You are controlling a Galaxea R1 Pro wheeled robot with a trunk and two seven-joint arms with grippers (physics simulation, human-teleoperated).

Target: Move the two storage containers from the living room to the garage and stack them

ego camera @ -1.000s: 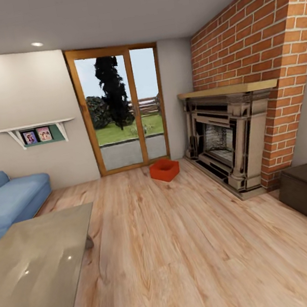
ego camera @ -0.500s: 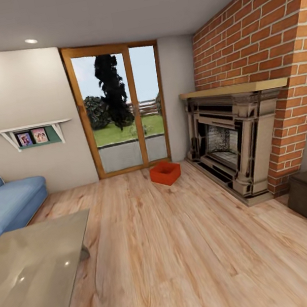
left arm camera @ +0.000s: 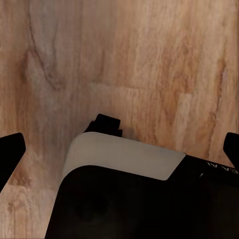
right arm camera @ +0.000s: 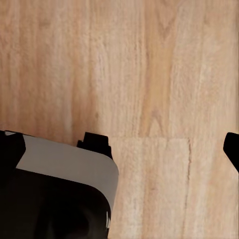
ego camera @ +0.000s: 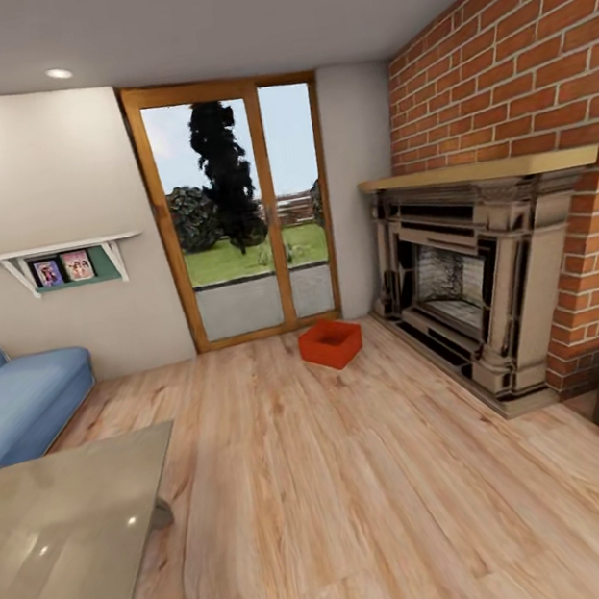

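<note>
Storage container [ego camera: 330,344] on wood floor [ego camera: 372,502] by fireplace [ego camera: 477,284], far from both grippers, fingers spread.

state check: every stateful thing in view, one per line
storage container: upright, open top, on the wood floor before the glass door, ungripped
glass door: shut
fireplace: unlit
left gripper: open, empty, over the wood floor
right gripper: open, empty, over the wood floor
</note>
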